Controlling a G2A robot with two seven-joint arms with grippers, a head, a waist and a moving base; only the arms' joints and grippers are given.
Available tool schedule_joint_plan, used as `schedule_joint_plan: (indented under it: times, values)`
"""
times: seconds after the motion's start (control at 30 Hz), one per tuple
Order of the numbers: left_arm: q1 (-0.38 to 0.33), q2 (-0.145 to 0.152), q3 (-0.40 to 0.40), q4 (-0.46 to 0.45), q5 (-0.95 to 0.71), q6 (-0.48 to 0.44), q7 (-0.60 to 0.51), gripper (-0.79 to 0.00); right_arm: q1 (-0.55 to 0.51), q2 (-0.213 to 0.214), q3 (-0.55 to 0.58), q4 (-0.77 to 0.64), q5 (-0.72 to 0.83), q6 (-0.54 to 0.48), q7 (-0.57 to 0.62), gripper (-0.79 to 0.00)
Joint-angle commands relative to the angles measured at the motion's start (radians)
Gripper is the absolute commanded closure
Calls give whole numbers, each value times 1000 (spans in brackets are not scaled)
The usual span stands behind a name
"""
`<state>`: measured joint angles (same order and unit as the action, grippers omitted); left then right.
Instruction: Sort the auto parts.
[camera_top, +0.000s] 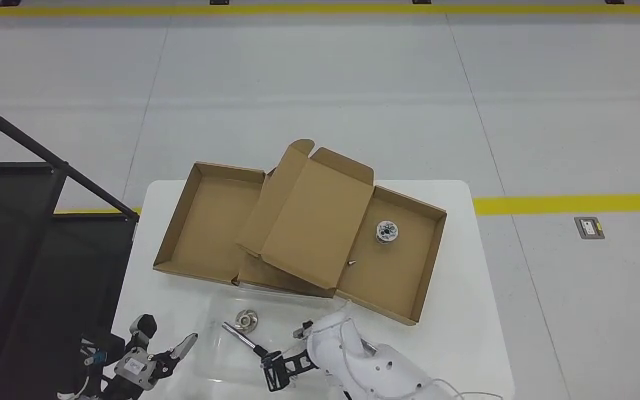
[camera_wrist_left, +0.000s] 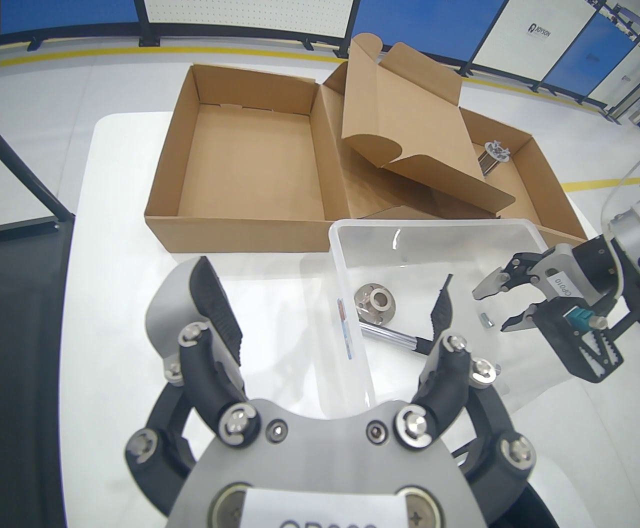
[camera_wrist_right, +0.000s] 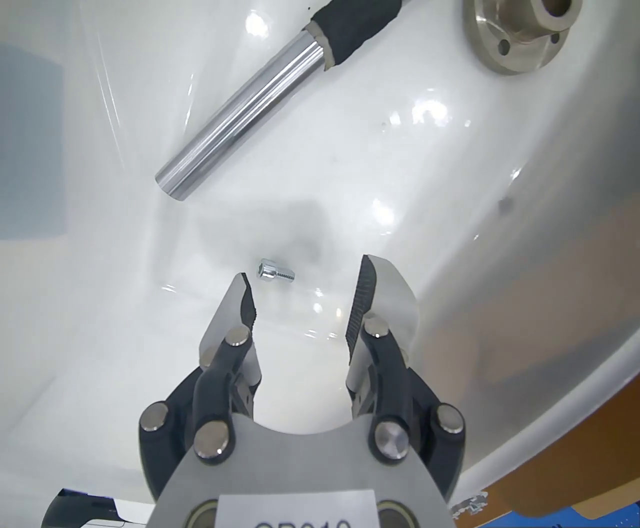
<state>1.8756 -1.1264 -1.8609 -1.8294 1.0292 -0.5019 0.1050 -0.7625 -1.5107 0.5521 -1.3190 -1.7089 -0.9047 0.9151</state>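
Just ahead of right tool (camera_wrist_right: 305, 270), small bolt (camera_wrist_right: 276, 272)

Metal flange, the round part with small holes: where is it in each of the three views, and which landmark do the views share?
Top view: the metal flange lies in the clear bin, near the front edge of the table.
Left wrist view: metal flange on the bin floor.
Right wrist view: metal flange on the bin floor.
Shared landmark: the chrome rod beside it.

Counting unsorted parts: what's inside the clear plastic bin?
A round metal flange, a chrome rod with black sleeve and a small silver bolt, near the open right pincer. The bin's near end is covered by the left pincer.
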Motion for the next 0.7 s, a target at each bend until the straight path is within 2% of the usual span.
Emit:
schedule_joint_plan:
  times: [0.0, 0.5, 0.57, 0.63, 0.67]
  values:
    - [0, 0, 0, 0, 0, 0, 0, -785, 10, -8, -10, 24, 12, 4, 4, -385]
    - [0, 0, 0, 0, 0, 0, 0, -785, 59, -43, -38, 115, 62, 11, 12, -234]
    - [0, 0, 0, 0, 0, 0, 0, -785, 64, -45, -36, 124, 68, 9, 9, -163]
    - [0, 0, 0, 0, 0, 0, 0, -785, 69, -47, -34, 132, 72, 8, 8, -3]
    - [0, 0, 0, 0, 0, 0, 0, -785, 70, -48, -32, 133, 75, 9, 9, 0]
